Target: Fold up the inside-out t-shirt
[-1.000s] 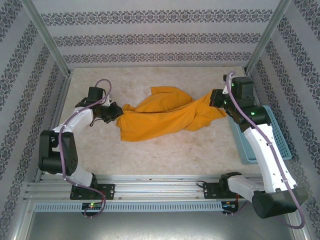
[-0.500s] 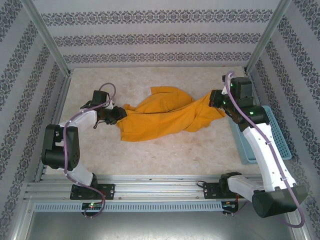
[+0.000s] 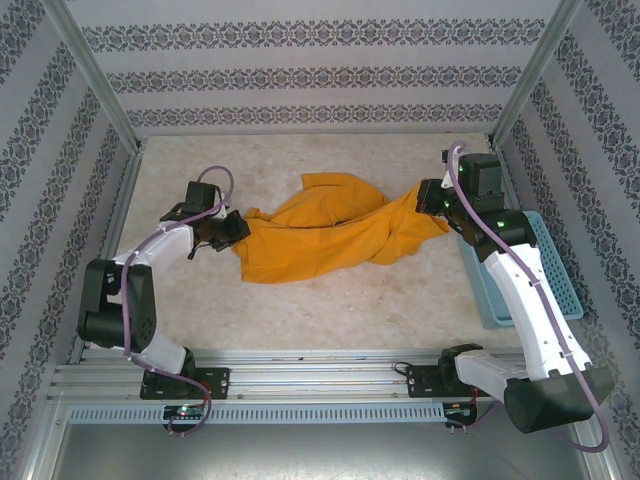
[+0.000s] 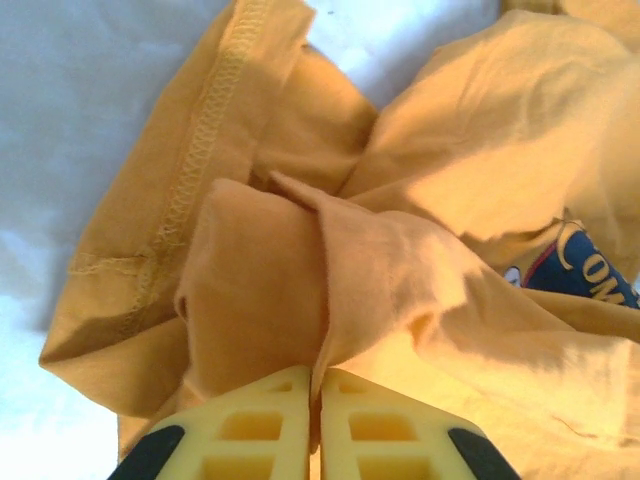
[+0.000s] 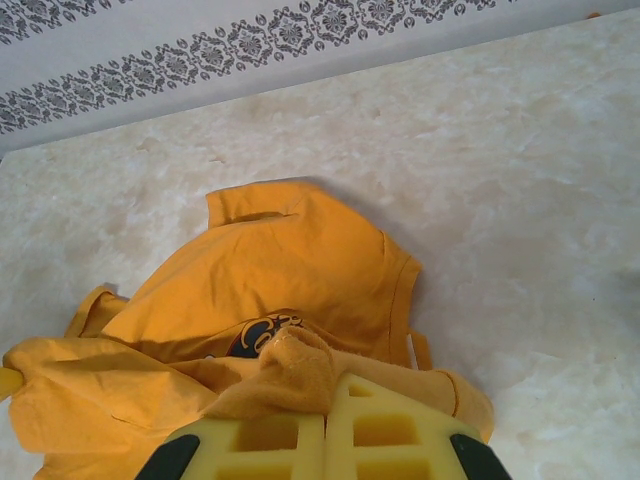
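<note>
Across the bench's (image 3: 330, 300) middle, the shirt (image 3: 320, 245) lies bunched, pulled out sideways. A basket (image 3: 560, 282) sits at the right edge. The left gripper (image 3: 234, 228) pinches the shirt's left end tight, and the right gripper (image 3: 428, 197) is clamped on its right end.

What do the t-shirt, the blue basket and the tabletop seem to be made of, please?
The t-shirt looks like soft knit cloth, probably cotton jersey, matte: it bunches in loose folds and has a stitched hem. The basket is likely moulded plastic, smooth, light blue and perforated. The tabletop is a pale marbled surface, either stone or printed laminate; I cannot tell which.
</note>
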Controlling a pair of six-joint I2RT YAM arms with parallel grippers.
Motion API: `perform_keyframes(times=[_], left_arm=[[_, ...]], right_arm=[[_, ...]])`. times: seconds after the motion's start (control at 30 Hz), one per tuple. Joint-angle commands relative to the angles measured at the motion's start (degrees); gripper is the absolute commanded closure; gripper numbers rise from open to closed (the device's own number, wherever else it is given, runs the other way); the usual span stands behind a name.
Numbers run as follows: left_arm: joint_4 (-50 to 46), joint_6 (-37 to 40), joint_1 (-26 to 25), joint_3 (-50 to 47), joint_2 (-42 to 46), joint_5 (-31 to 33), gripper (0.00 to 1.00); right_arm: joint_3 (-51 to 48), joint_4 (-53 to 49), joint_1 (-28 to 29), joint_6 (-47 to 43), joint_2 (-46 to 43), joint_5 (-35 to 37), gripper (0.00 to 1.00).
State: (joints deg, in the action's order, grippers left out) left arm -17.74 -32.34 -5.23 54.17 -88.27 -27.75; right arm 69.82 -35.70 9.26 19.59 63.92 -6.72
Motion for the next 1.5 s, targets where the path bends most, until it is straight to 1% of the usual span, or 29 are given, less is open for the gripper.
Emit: perform_keyframes(times=[0.0, 0.13, 0.2, 0.33, 0.47, 0.67, 0.8, 0.9, 1.0, 1.03, 1.13, 1.2, 1.27, 1.37, 1.4, 1.47], left_arm=[[-3.2, 0.6, -1.2, 1.2, 3.1, 1.5, 0.95], [-5.2, 0.6, -1.6, 2.0, 4.9, 2.0, 0.96], [-5.8, 0.5, -1.6, 2.4, 5.5, 1.8, 1.0], [-7.4, 0.4, -1.6, 4.7, 7.5, 2.3, 1.0], [-9.3, -0.3, -0.7, 10.5, 13.8, 4.8, 1.0], [-9.6, -0.2, 0.6, 23.6, 25.9, 9.6, 1.0], [-8.7, 1.1, 0.6, 31.1, 32.0, 10.5, 1.0], [-7.1, 2.2, 0.6, 33.5, 36.3, 10.7, 1.0], [-3.8, 2.2, 0.6, 31.8, 39.0, 10.4, 1.0], [-4.3, 1.8, 0.6, 31.4, 38.3, 10.0, 1.0], [-11.7, 2.8, 0.5, 32.6, 31.3, 11.1, 1.0], [-17.0, 3.3, 0.5, 33.5, 25.3, 13.4, 1.0], [-20.4, 3.9, 0.6, 34.4, 20.6, 13.7, 1.0], [-21.7, 4.4, 0.6, 35.5, 16.1, 10.1, 1.0], [-20.7, 4.6, 0.6, 35.5, 16.0, 8.5, 1.0], [-16.8, 4.5, 0.6, 33.8, 18.4, 7.3, 1.0]], right_arm=[[0.0, 0.7, 0.2, 0.4, 0.3, 1.2, 1.0], [0.6, 0.6, 0.1, 0.4, 0.8, 1.5, 1.0], [0.8, 0.5, 0.0, 0.5, 0.9, 1.8, 1.0], [2.2, -0.8, -1.0, 0.6, 1.1, 3.1, 1.0], [6.8, -2.8, -4.2, -0.9, -0.1, 2.7, 1.0], [18.9, -5.6, -4.9, -3.8, -2.7, -0.4, 1.0], [29.9, -8.8, -4.9, -7.3, -4.9, -0.6, 1.0], [37.3, -9.9, -4.9, -9.3, -6.7, -1.9, 1.0], [41.9, -8.2, -4.9, -9.2, -7.8, -4.4, 1.0], [41.7, -7.0, -4.9, -8.4, -7.7, -4.7, 1.0], [40.8, -7.5, -4.9, -7.5, -4.2, -6.2, 1.0], [38.0, -8.9, -4.9, -6.7, -1.2, -3.6, 1.0], [34.6, -9.3, -5.0, -6.1, 0.5, -0.5, 1.0], [30.9, -8.9, -5.2, -5.9, 2.0, 0.9, 1.0], [30.6, -9.2, -5.2, -5.8, 2.2, 0.8, 1.0], [30.5, -8.8, -5.2, -5.9, 1.6, 0.1, 1.0]])
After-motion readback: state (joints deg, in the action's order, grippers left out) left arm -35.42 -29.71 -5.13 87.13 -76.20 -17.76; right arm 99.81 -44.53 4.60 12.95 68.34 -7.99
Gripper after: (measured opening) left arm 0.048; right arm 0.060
